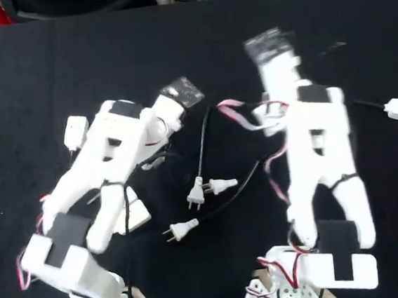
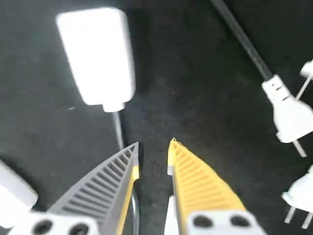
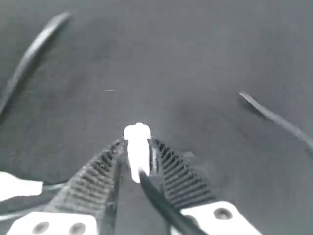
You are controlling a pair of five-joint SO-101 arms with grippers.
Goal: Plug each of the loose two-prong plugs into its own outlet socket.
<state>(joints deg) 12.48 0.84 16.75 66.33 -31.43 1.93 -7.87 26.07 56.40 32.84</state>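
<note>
White 2-prong plug (image 3: 138, 141) on black cord (image 3: 161, 200) sits pinched in right gripper (image 3: 137, 146) — nose forward, likely for insertion; left gripper (image 2: 154, 147), slightly parted and empty, faces a white rectangular socket block (image 2: 98, 54).

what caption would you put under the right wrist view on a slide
Right pincer shut on a white plug, its black cord trailing back, over the black table.

The right gripper (image 3: 137, 145) clamps a white plug (image 3: 138, 134) between its 2 ribbed fingers (image 3: 100, 171). A black cord (image 3: 161, 203) runs back from the plug. On the black table (image 3: 161, 63), 1 thick cable (image 3: 34, 54) and 1 thin cable (image 3: 279, 122) lie well apart from the plug, on opposite sides.
</note>
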